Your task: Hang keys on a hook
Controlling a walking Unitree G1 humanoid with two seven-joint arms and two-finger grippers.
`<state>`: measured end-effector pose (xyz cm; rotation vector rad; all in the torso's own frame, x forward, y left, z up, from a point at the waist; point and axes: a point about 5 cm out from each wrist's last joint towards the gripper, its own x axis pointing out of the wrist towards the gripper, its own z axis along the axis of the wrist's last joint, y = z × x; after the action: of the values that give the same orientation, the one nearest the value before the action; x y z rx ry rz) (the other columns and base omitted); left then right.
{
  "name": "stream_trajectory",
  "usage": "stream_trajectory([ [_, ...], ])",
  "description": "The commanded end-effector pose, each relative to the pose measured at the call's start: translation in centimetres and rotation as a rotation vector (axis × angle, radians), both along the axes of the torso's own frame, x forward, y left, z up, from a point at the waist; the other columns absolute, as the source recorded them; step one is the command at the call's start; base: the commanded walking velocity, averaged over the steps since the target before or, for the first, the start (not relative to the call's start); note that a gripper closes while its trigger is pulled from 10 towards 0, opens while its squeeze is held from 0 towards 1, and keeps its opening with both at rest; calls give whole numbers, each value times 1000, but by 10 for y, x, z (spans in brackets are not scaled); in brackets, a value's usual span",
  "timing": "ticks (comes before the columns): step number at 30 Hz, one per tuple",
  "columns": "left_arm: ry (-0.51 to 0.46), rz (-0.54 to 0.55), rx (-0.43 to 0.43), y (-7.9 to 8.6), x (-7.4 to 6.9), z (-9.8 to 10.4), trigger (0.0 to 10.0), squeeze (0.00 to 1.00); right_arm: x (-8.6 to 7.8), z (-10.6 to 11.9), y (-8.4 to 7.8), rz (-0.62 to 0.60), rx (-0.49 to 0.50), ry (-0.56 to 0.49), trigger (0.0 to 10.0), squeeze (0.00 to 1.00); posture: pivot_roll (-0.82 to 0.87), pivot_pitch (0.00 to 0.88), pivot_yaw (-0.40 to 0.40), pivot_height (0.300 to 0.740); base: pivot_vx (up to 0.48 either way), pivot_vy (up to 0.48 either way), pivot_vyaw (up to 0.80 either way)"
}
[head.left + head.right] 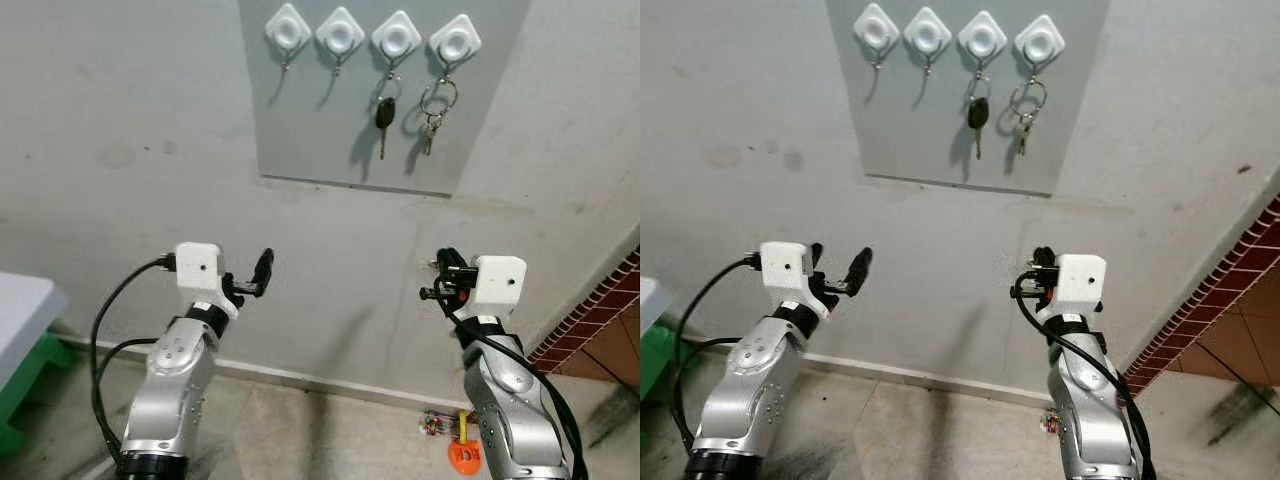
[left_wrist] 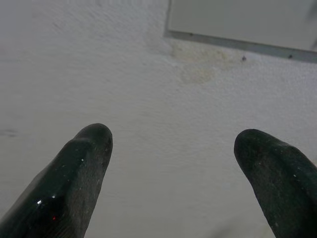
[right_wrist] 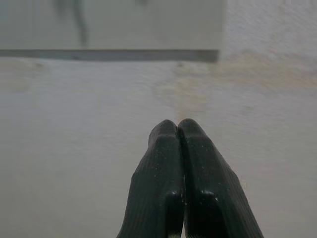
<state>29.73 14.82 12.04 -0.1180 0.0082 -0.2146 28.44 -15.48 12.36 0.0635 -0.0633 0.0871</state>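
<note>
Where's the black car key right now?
The black car key hangs on the third hook from the left on the grey wall panel, just left of the key ring bunch.

Two silver arms, lower frame. White boxy wrist housings, black cables looping off each. Left gripper (image 1: pixel 262 272) and right gripper (image 1: pixel 440 275): long black textured fingers (image 2: pixel 74 183).

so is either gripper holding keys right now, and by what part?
Nothing held. Left gripper is open on bare wall; right gripper is shut on nothing. Keys hang on a hook.
</note>
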Motion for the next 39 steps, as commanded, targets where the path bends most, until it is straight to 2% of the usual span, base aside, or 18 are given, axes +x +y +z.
stream_trajectory([
  [1,-14,9,14,2,1,5,10000,0,0,9,6,40,3,-29,10000,0,-19,63,5,740,0,0,0],
  [10,-36,-1,22,1,7,13,10000,0,5,22,19,197,-53,-74,10000,0,-22,62,2,740,0,0,0],
  [13,-67,-38,76,1,10,21,10000,0,9,29,23,251,-77,-96,10000,0,-22,63,-1,740,0,0,0],
  [18,-126,-56,117,16,18,40,10000,0,24,43,30,336,-107,-134,10000,0,-4,75,-20,740,0,0,0],
  [20,-142,-66,119,15,20,45,10000,0,29,47,32,358,-114,-143,10000,0,-3,77,-21,740,0,0,0],
  [22,-156,-84,119,11,21,50,10000,0,34,51,34,381,-118,-152,10000,0,0,80,-24,740,0,0,0],
  [26,-212,-180,78,-15,17,62,10000,0,48,62,43,467,-137,-171,10000,0,3,85,-31,740,0,0,0],
  [30,-229,-244,49,-31,14,69,10000,0,58,74,50,498,-134,-201,10000,0,6,87,-35,740,0,0,0],
  [39,-268,-297,-12,-44,13,85,10000,0,72,93,73,558,-88,-258,10000,0,7,85,-40,740,0,0,0],
])
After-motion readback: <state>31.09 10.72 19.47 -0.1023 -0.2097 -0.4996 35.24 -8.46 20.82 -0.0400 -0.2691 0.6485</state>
